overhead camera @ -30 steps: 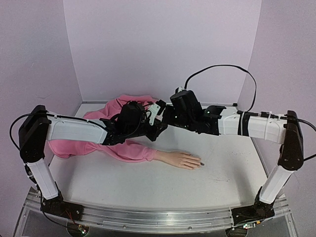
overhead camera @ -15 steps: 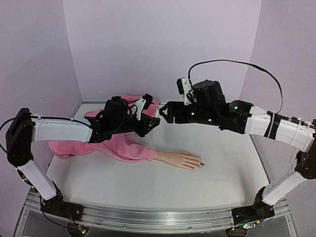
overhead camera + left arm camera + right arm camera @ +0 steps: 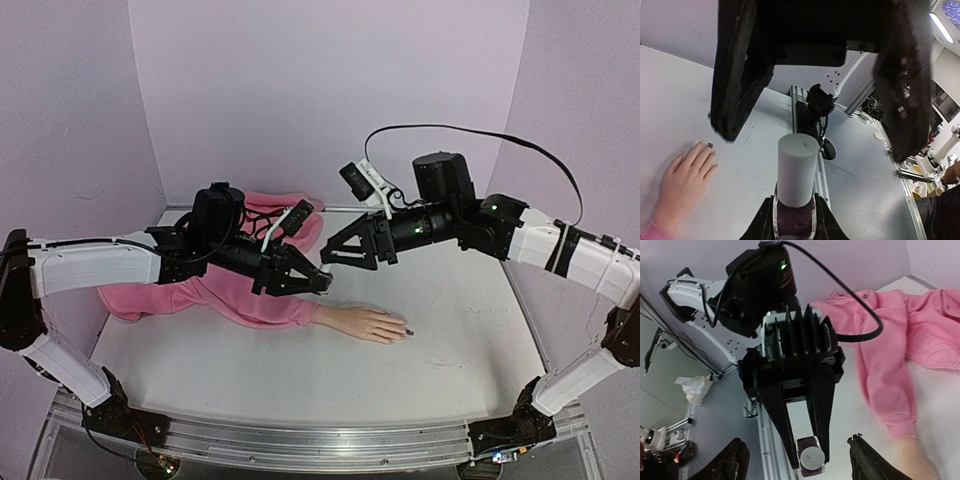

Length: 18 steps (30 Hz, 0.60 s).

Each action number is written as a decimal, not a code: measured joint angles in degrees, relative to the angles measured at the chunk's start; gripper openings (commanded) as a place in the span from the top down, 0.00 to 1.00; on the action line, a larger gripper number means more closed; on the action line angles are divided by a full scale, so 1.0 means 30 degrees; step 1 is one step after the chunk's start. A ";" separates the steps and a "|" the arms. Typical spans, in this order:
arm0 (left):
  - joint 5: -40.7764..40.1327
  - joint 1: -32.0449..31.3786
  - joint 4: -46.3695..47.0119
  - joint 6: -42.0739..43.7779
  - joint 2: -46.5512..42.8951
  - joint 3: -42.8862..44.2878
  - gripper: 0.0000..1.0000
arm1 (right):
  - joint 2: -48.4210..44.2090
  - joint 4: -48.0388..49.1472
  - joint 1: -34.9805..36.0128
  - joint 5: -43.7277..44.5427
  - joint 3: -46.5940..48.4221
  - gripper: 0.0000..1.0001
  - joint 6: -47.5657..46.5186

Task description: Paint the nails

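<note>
Top external view is showing the nails point(image 3: 405, 331) on the mannequin hand point(image 3: 368, 323), near the middle of the counter point(image 3: 250, 375): tiny, likely hard and slick, only for brushing. Left tool point(image 3: 315, 283) is clamping the polish bottle point(image 3: 795, 222); right tool point(image 3: 326, 260) is standing wide near its white cap point(image 3: 797, 170), the part to grip.

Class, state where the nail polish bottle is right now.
Top view, centre: the polish bottle is clamped in the left gripper, raised near the mannequin hand, facing the right gripper's open jaws.
</note>
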 measured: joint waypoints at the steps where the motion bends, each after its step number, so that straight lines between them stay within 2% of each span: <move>1: 0.0539 0.0000 -0.0058 -0.0095 -0.0080 0.0066 1.00 | 0.0197 0.0058 0.0000 -0.0692 0.0007 0.48 -0.0080; 6: 0.2084 0.0000 -0.0204 -0.0444 -0.0430 0.0160 1.00 | 0.1304 0.0583 0.0000 -0.2929 0.0007 0.66 0.0131; 11: 0.2535 0.0000 -0.0248 -0.0481 -0.0466 0.0160 1.00 | 0.1537 0.1559 0.0000 -0.3898 -0.0007 0.67 0.0714; 14: 0.2608 0.0000 -0.0255 -0.0481 -0.0474 0.0160 1.00 | 0.1537 0.2361 0.0000 -0.4248 -0.0095 0.86 0.1093; 18: 0.2528 0.0000 -0.0430 -0.0510 -0.0525 0.0160 1.00 | 0.1537 0.3067 0.0000 -0.4561 -0.0452 1.00 0.1581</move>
